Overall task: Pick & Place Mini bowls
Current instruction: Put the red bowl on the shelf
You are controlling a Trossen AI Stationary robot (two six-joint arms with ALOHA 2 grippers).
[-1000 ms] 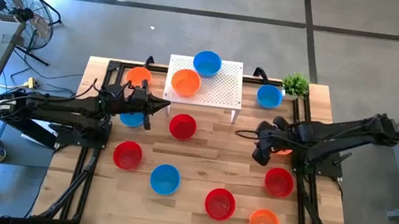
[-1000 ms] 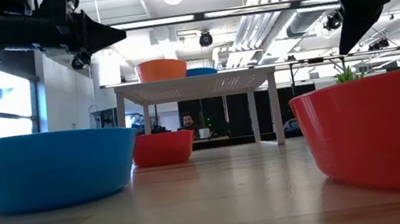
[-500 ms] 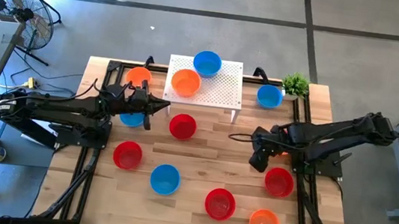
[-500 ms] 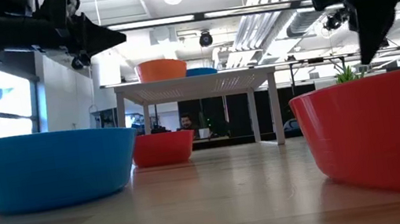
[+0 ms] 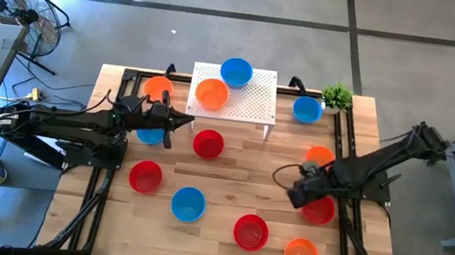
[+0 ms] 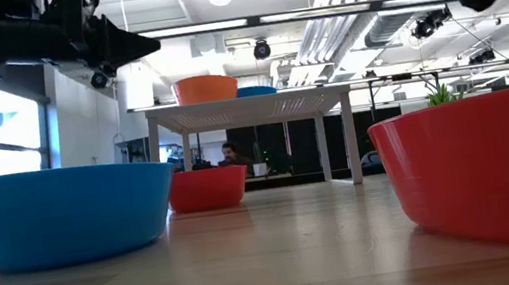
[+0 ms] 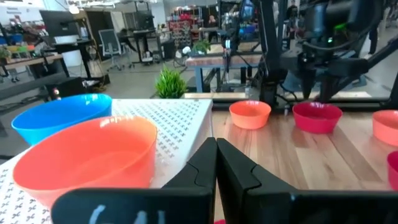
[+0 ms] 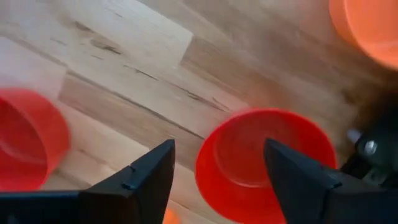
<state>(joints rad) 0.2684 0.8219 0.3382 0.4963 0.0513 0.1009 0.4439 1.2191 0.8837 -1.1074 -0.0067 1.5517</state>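
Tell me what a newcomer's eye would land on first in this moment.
The bright mini bowls scattered over the wooden table, red, blue and orange, with an orange one and a blue one up on the white perforated stand. Next, the right gripper, open, hanging over a red bowl near the table's right edge.

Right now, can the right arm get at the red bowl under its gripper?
Probably yes. The right gripper is open and hangs over the left rim of the red bowl, one finger outside it, nothing between them. The orange bowl sits clear behind.
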